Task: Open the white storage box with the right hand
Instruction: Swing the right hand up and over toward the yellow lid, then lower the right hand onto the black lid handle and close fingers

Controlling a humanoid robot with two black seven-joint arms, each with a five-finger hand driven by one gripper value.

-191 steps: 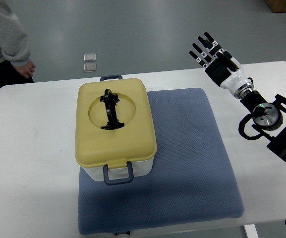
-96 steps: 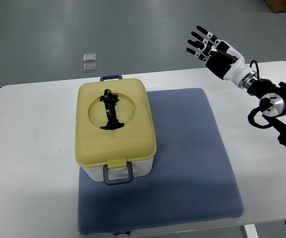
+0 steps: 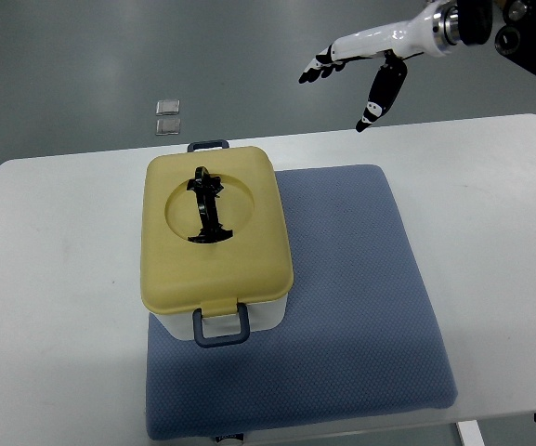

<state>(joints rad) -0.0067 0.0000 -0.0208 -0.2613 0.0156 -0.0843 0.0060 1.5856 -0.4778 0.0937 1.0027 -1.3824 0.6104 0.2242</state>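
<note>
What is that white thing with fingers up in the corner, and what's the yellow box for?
That is a robot's right hand, on an arm coming in from the right. Its fingers are spread and it holds nothing. The camera sits up high on the robot and looks down at a white table. On the table lies a blue mat. On the mat stands a white storage box with a yellow lid, closed, and a black handle on top. The robot is meant to open it. Its other hand isn't in the picture.

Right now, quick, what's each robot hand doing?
Left hand: not in view.
Right hand: open, fingers spread, holding nothing, above and apart from the yellow-lidded white storage box.
</note>
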